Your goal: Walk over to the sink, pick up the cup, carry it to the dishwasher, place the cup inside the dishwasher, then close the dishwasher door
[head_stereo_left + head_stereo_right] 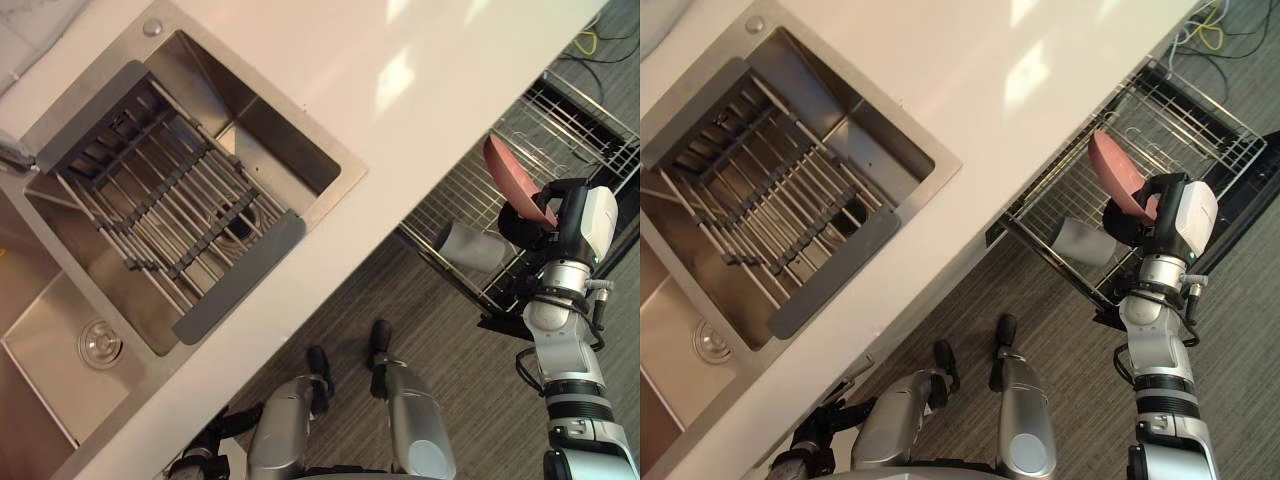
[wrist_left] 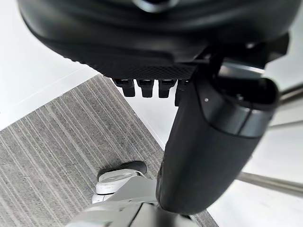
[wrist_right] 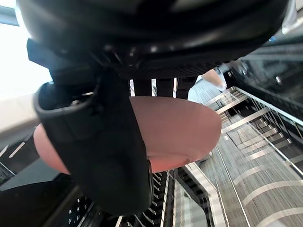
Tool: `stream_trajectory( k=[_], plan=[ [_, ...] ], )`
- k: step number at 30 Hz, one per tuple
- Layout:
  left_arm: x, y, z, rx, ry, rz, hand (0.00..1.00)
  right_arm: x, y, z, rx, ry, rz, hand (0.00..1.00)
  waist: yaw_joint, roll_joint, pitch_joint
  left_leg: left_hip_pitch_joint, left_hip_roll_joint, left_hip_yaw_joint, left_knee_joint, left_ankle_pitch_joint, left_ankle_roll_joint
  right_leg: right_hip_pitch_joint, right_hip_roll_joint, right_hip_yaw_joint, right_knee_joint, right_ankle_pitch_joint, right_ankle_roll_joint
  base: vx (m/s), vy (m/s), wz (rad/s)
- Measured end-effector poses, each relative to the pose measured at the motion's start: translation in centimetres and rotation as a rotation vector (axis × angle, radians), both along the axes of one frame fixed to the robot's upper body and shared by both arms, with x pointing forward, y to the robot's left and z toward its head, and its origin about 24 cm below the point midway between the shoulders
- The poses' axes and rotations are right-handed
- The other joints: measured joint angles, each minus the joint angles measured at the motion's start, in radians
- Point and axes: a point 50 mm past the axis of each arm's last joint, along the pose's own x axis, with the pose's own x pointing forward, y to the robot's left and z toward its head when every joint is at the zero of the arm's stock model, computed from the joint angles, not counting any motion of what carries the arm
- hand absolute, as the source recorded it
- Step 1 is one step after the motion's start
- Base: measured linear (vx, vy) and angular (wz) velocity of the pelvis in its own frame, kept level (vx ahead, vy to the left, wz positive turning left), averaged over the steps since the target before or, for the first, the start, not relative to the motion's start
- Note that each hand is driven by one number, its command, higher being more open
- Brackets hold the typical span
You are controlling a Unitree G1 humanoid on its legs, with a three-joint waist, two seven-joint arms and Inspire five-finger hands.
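The pale grey cup (image 1: pixel 472 246) lies on its side in the pulled-out wire dishwasher rack (image 1: pixel 580 130), just left of my right hand (image 1: pixel 530 222), its length along the rack's front edge. A pink dish (image 1: pixel 512 178) sits between that hand's thumb and fingers; it is gripped. My left hand (image 2: pixel 208 142) hangs slack and empty.

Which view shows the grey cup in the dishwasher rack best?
Left eye view: the grey cup lies on its side in the rack, unblocked, beside the right robot hand. Right eye view matches. The right wrist view gives a grey sliver, perhaps it, behind a pink dish.
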Motion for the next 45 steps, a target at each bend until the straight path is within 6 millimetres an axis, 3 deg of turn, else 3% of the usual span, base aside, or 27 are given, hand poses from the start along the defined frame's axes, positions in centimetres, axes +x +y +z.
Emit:
stream_trajectory(
  k=[6,12,14,15,25,33,40,45],
  plan=[
    [1.6,-0.4,0.4,-0.013,-0.034,0.007,1.0,0.5,-0.3,-0.5,0.073,0.035,-0.006,0.0,0.005,-0.005,0.004,-0.051,0.005,-0.003,0.037,-0.005,0.012,-0.033,-0.004,-0.006,0.001,0.013,0.001,-0.02,0.013,0.03],
    [3.8,-1.1,1.2,-0.027,-0.091,-0.012,1.0,1.5,-1.2,0.2,0.087,0.058,-0.069,0.0,0.028,-0.01,0.014,-0.096,0.019,-0.002,0.069,-0.006,0.013,-0.062,-0.001,-0.015,-0.003,0.019,-0.006,-0.02,-0.019,0.01],
    [4.8,-2.4,1.5,-0.061,-0.12,-0.023,1.0,1.8,-1.5,1.1,0.08,0.034,-0.098,0.0,0.031,-0.01,0.015,-0.119,0.023,-0.003,0.08,-0.006,0.013,-0.079,-0.003,-0.028,-0.003,0.01,-0.008,-0.02,-0.041,0.04],
    [4.9,-2.5,1.5,-0.077,-0.129,0.001,1.0,1.9,-1.7,1.6,0.077,0.022,-0.116,1.0,0.035,-0.011,0.017,-0.126,0.027,-0.002,0.084,-0.006,0.013,-0.084,-0.006,-0.038,-0.002,0.009,-0.009,0.0,0.0,0.0],
    [5.1,-2.5,1.8,-0.088,-0.142,0.011,1.0,2.9,-2.0,4.1,0.069,-0.028,-0.154,1.0,0.049,-0.012,0.017,-0.142,0.034,0.0,0.085,-0.008,0.01,-0.107,-0.029,-0.094,0.029,-0.007,-0.018,0.04,-0.017,0.04],
    [4.9,-2.6,1.6,-0.097,-0.13,0.011,1.0,3.3,-0.9,3.5,0.04,0.008,-0.105,1.0,0.047,-0.017,0.019,-0.109,0.027,0.005,0.065,-0.007,0.011,-0.07,-0.027,-0.089,0.006,0.018,-0.004,0.03,0.019,-0.02],
    [4.1,-2.0,1.3,-0.081,-0.106,0.015,1.0,-0.1,1.1,2.2,0.064,-0.104,-0.073,1.0,0.01,-0.045,0.011,-0.037,0.0,-0.001,-0.019,0.034,0.021,0.027,-0.019,-0.098,-0.119,0.083,0.001,0.0,0.042,0.03],
    [2.8,-1.3,0.8,-0.064,-0.059,0.017,1.0,-2.9,1.1,1.0,0.135,-0.158,-0.127,1.0,-0.014,-0.073,-0.012,0.019,-0.014,0.002,-0.064,0.048,0.026,0.097,-0.012,-0.097,-0.196,0.119,0.007,0.04,0.056,-0.01]
  ],
)
